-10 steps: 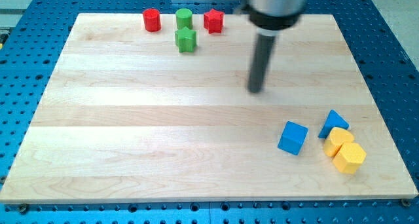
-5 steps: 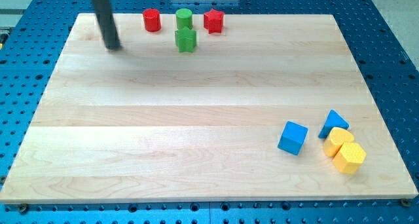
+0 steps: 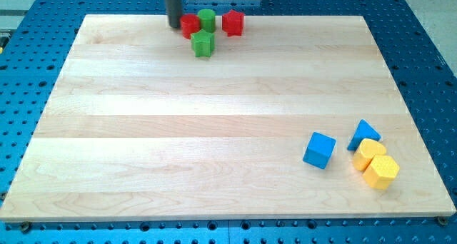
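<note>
Red was what you had at my tip (image 3: 173,26): the red cylinder (image 3: 189,26) sat against its right side, touching the green cylinder (image 3: 206,19). You saw a green block (image 3: 203,43) just below them and a red star-like block (image 3: 233,22) to the right. No jaws existed on this rod.

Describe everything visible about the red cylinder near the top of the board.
The small red cylinder block stands upright on the pale wooden board near the view's top edge. It looks matte and solid, its flat top face lighter than its side. My tip sits right against its left side. On its right the green cylinder block appears to touch it, and the green star-like block lies just below-right, very close.
</note>
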